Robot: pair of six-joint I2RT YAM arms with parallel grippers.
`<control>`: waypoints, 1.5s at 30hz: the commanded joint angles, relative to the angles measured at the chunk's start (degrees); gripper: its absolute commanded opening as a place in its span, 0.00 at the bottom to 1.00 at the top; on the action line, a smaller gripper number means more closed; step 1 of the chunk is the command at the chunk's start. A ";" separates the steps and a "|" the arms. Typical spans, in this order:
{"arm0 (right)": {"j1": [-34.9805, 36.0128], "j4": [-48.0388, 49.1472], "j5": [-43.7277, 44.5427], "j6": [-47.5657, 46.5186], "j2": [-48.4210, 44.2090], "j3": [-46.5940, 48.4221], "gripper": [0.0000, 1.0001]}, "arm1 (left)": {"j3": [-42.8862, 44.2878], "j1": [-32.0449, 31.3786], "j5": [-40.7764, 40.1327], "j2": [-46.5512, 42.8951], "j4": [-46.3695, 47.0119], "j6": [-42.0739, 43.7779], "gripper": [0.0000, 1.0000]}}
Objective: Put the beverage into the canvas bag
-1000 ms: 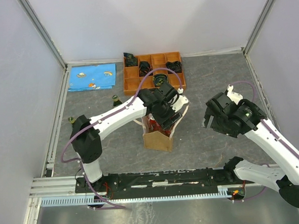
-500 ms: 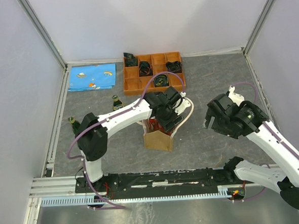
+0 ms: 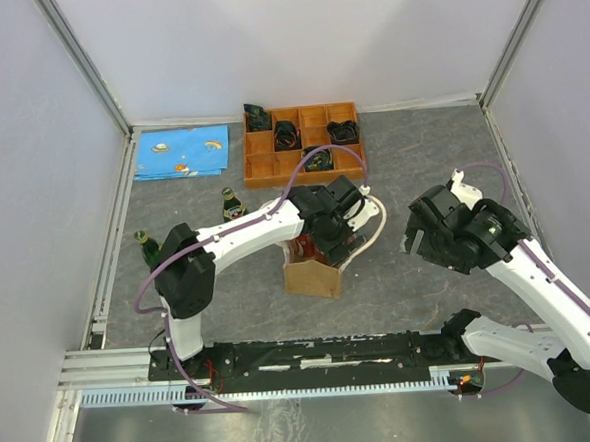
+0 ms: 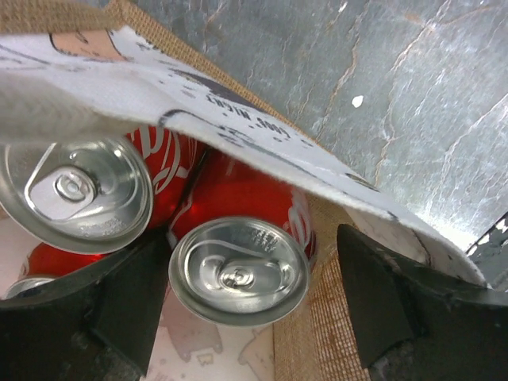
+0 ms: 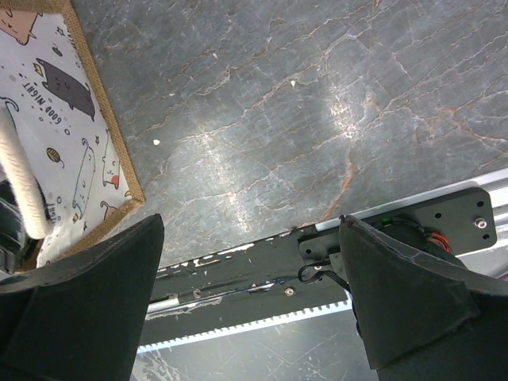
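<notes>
Left gripper (image 4: 250,238) moved down over the bag (image 3: 309,278); jaws parted, can (image 4: 238,274) released between them. Right gripper (image 5: 250,222) spread wide, holding nothing.

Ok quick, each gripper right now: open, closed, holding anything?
Left gripper: open, straddling a red can inside the canvas bag, not clamped.
Right gripper: open, holding nothing.

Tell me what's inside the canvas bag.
Two red cans sit inside the canvas bag, and part of a third can shows beside them. The cans and the folded-over wall cover the bag's floor and anything else.
</notes>
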 commanded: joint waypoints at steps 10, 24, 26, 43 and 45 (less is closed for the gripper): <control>-0.18 0.60 0.51 -0.22 1.36 0.70 0.99 | 4.88 -1.69 0.48 -3.94 1.85 -2.28 0.99; -0.14 1.42 -0.03 -0.61 2.75 0.98 0.99 | 4.37 -1.09 -4.00 -10.23 0.13 -1.37 0.99; -0.17 1.44 -0.14 -0.69 2.75 0.99 0.99 | 5.45 0.19 -4.76 -12.35 0.18 -1.06 0.99; -0.17 4.47 -2.22 -2.43 5.61 0.84 0.99 | 11.59 38.97 4.22 -22.28 -7.99 -6.74 0.99; -0.19 4.46 -2.35 -3.18 6.47 1.64 0.99 | 13.56 39.97 5.11 -19.51 -12.03 -7.25 0.96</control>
